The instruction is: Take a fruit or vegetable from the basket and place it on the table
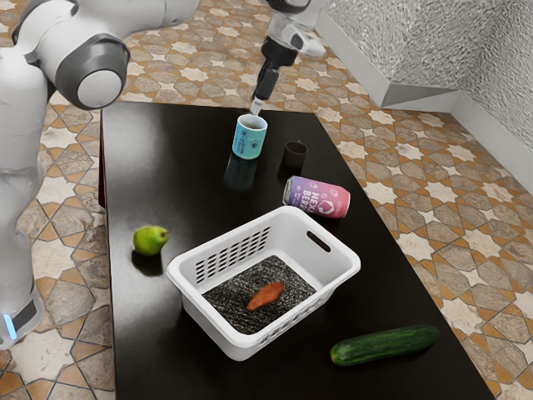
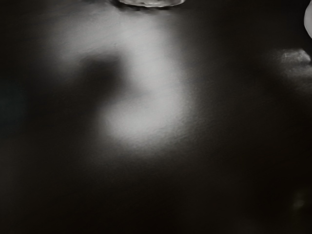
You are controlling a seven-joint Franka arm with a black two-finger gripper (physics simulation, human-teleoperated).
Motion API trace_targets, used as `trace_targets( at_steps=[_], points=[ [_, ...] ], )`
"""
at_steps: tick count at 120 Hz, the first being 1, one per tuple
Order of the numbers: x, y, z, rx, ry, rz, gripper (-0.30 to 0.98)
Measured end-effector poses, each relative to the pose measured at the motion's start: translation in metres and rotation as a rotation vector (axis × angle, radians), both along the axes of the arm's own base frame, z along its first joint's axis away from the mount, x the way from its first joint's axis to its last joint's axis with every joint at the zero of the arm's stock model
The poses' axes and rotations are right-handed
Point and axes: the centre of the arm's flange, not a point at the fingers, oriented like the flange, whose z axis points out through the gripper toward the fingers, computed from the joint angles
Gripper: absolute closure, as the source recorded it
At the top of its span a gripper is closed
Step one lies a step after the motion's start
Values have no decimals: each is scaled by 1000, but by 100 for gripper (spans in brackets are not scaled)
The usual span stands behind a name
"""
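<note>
The gripper (image 1: 256,105) is at the table's far end, pointing down just behind and above the blue mug, well away from the basket. A white slotted basket (image 1: 326,287) stands on the black table (image 1: 158,342). On the basket's dark speckled bottom lies a reddish-brown sweet potato (image 1: 266,296). A green pear-like fruit (image 1: 150,241) rests on the table beside the basket, toward the exterior view's left. The cucumber (image 1: 386,345) lies on the table near the basket's other side. Beneath the hand, the wrist view has dark glossy tabletop (image 2: 234,161) with a pale reflection.
The blue mug (image 1: 249,138) stands close to the gripper, with a small dark cup (image 1: 295,155) beside it. A pink and purple can (image 1: 317,198) lies on its side between that cup and the basket. A pale rounded object (image 2: 308,19) is partly visible in the wrist view.
</note>
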Motion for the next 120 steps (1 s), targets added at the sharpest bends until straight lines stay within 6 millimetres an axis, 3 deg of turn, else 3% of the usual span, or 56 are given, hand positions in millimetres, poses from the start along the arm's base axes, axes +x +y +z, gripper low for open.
trace_targets(
  at_steps=[32,35,39,46,53,60,69,72,75,79,81,85,89,95,100,111,120],
  points=[
    [22,5,17,27,-197,-337,0],
    [21,3,28,37,-219,-367,0],
    [16,-2,67,78,-286,-412,0],
    [-17,-23,166,176,-433,-500,0],
    [-74,-30,233,162,-560,-558,0],
    [-121,-18,261,123,-601,-576,0],
    [-158,0,273,88,-600,-578,0],
    [-164,-4,274,75,-595,-598,0],
    [-176,-21,279,40,-606,-668,0],
    [-213,-41,279,-25,-626,-780,0],
    [-247,-43,274,-44,-637,-812,1],
    [-332,-60,263,-19,-666,-855,0],
    [-374,-89,236,12,-624,-896,0],
    [-378,-126,171,6,-481,-957,0],
    [-386,-141,138,14,-438,-985,0],
    [-385,-165,104,22,-413,-1042,0],
    [-383,-190,98,59,-434,-1088,0]
  ],
)
